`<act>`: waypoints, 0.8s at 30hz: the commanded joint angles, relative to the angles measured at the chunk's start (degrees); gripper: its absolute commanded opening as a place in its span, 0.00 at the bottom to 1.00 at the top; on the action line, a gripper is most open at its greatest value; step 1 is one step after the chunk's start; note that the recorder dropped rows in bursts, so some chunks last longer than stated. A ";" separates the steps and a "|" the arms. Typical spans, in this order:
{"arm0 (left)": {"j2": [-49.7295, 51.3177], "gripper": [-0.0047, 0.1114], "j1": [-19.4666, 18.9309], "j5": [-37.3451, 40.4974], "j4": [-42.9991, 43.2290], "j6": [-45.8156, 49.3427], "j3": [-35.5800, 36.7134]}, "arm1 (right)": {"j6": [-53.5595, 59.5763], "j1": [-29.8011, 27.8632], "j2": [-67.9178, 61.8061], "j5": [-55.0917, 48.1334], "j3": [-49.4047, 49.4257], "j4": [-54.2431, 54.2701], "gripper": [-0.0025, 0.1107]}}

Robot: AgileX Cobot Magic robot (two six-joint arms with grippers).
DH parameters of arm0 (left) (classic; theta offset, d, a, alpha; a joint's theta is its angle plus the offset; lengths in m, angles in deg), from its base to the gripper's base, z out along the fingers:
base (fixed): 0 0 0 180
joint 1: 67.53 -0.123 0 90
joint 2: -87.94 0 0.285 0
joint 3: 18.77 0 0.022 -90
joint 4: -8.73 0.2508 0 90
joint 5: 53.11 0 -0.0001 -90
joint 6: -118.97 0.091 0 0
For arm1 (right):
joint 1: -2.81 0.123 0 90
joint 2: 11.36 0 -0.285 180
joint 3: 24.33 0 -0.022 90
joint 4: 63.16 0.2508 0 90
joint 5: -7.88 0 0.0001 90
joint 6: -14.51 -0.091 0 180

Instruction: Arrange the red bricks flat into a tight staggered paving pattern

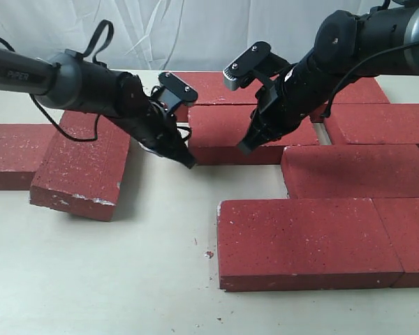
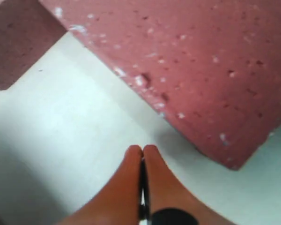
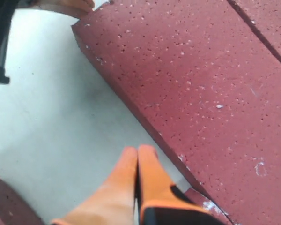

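**Beside the middle brick's near-left corner: two shut grippers, nothing held**

Toward the middle of the table (image 1: 126, 272), the middle brick (image 1: 220, 129) lies flat, its long axis running from the table's left edge toward its right. The left gripper (image 1: 187, 160) points at that brick's near-left corner, tips pressed together and empty, just short of the corner over bare tabletop. The right gripper (image 1: 246, 146) sits close by the same brick's near long side, its jaws likewise fully closed on nothing. Both are near. The left one looks better placed to push the brick endwise toward the right, where other red bricks (image 1: 356, 171) already lie flat in stepped rows. Beneath the left arm a skewed brick (image 1: 80, 167) lies at an angle, apparently propped on the edge brick (image 1: 10, 153). It is out of pattern and would likely crowd any leftward swing.
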 commanded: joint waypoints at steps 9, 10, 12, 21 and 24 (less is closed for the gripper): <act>-2.18 0.04 -0.24 -1.34 -4.84 -1.07 -0.26 | 0.26 -0.11 0.10 1.18 0.16 0.69 0.01; -2.04 0.04 0.41 -1.34 -4.84 -1.07 -0.26 | 0.26 -0.11 0.10 1.18 0.16 0.69 0.01; -1.58 0.04 1.54 -1.61 -4.84 -1.07 -0.26 | 0.26 -0.11 0.10 1.18 0.16 0.69 0.01; 2.45 0.04 7.06 -10.61 -3.97 -0.81 -0.26 | 0.26 -0.22 0.10 -0.17 0.16 0.46 0.01; 2.49 0.04 7.19 -11.23 -3.99 -0.81 -0.26 | 0.26 -0.22 0.10 -0.17 0.16 0.07 0.01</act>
